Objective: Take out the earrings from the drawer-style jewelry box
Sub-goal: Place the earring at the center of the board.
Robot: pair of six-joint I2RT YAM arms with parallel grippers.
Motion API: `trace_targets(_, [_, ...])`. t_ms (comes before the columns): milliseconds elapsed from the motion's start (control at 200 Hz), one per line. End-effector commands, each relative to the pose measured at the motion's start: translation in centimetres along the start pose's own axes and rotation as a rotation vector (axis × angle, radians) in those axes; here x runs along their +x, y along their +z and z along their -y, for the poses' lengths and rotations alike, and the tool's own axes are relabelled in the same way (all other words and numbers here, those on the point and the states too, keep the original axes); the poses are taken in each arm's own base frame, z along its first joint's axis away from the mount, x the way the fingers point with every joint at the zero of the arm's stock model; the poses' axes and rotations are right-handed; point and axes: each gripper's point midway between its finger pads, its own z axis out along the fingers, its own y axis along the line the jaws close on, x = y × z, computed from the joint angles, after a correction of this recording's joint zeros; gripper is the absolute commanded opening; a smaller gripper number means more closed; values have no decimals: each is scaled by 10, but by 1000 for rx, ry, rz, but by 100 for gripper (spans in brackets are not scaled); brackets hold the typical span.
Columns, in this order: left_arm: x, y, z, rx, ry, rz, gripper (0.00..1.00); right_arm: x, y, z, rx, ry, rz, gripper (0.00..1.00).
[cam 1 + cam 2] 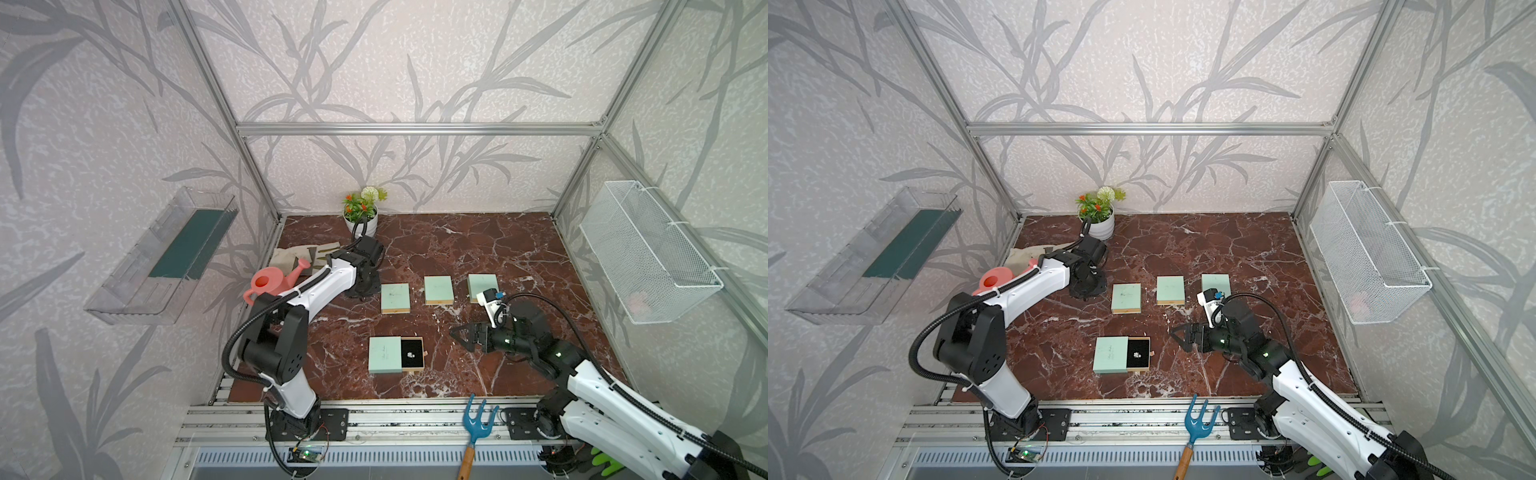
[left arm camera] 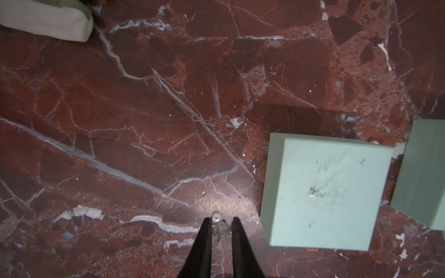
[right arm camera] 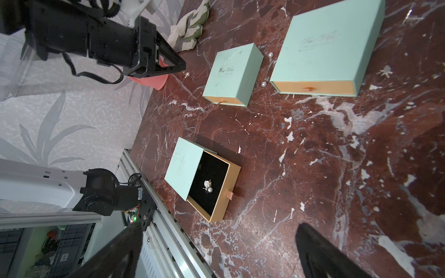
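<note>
On the veined red marble worktop (image 3: 313,144), a tan drawer (image 3: 231,173) half out of a mint box (image 3: 185,166) holds a pearl earring (image 3: 208,186) on black lining; the left pincer (image 2: 221,219) clamps a second earring (image 2: 220,229); the right pincer (image 3: 221,227) gapes.

We read no legible wording, only faint cursive script on the lid of the open drawer box (image 3: 184,166), on a closed mint-green box (image 3: 232,72), on a larger mint-green box (image 3: 325,41), each too blurred to spell out.

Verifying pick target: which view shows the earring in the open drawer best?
Right wrist: the earring reads clearly, a silvery cluster plus pearl on the black-lined drawer. Both top views give only a pale speck. Left wrist view misses that drawer.
</note>
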Motion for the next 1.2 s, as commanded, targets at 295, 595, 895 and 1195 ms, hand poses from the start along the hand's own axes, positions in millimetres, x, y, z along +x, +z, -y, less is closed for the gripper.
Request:
trace_targets(295, [-18, 35, 11, -16, 11, -18, 17, 2, -6, -5, -16, -13, -12, 99])
trace_targets(595, [-19, 55, 8, -22, -6, -40, 17, 4, -7, 1, 2, 5, -14, 99])
trace_targets(895, [-20, 65, 7, -13, -26, -58, 22, 6, -4, 3, -1, 23, -19, 99])
trace_targets(1195, [-24, 59, 7, 6, -55, -40, 26, 5, -4, 2, -3, 30, -16, 99])
